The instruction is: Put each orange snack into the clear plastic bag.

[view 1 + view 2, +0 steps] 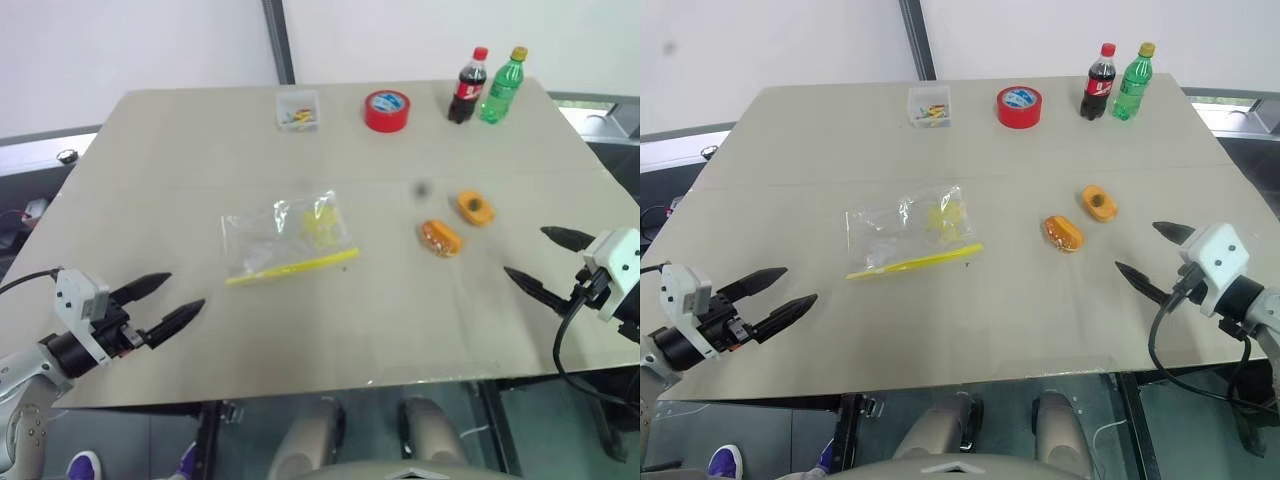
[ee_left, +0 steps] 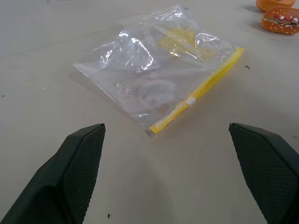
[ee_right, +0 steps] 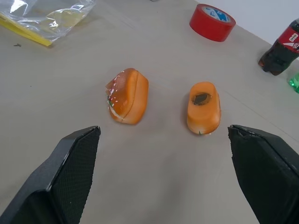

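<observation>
Hovering lower left of the frame, left end effector (image 1: 172, 300): fingers spread wide, empty, touching nothing. Right end effector (image 1: 540, 262), lower right: likewise wide, empty. Clear plastic bag (image 1: 288, 236): flat at centre of the beige surface (image 1: 180, 150), yellow seal strip toward the near edge. Orange snacks, right of centre, well apart from the bag: one (image 1: 440, 237) nearer, one (image 1: 475, 208) with dark centre mark just beyond. Far edge: small clear box (image 1: 298, 110), red tape roll (image 1: 387, 110), cola bottle (image 1: 466, 86), green bottle (image 1: 502, 86). White wall (image 1: 130, 40) behind.
</observation>
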